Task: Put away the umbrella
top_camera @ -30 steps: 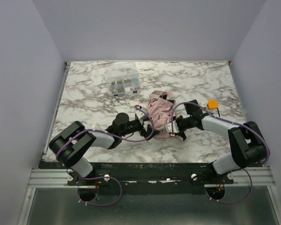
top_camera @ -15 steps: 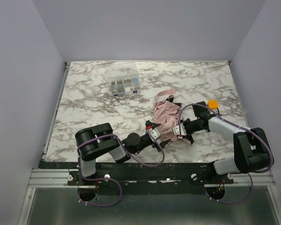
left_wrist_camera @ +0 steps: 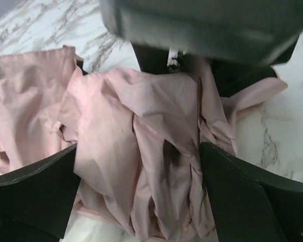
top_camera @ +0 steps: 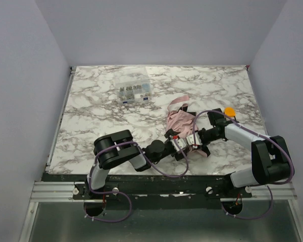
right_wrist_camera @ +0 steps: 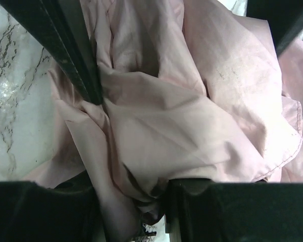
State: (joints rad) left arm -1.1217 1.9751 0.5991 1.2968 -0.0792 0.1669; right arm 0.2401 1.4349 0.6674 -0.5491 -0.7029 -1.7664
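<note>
The umbrella [top_camera: 180,122] is a crumpled pale pink fabric bundle at mid-table, with its strap [top_camera: 178,101] trailing off the far side. My right gripper [top_camera: 194,138] reaches in from the right and is shut on a fold of the fabric [right_wrist_camera: 156,126], which is bunched between its fingers [right_wrist_camera: 222,212]. My left gripper [top_camera: 179,144] comes in low from the near left. It is open wide, with its two dark fingers [left_wrist_camera: 252,201] on either side of the pink folds [left_wrist_camera: 141,151]. The shaft and handle are hidden.
A clear plastic compartment box [top_camera: 134,92] of small parts sits at the back of the marble table [top_camera: 91,116]. A small orange object [top_camera: 229,111] lies just beyond the right arm. Purple cables loop over both arms.
My left arm has swung right and toward the near edge, so its open jaws now straddle the fabric from the near side. The bundle has shifted slightly right. The right gripper's hold is unchanged.
</note>
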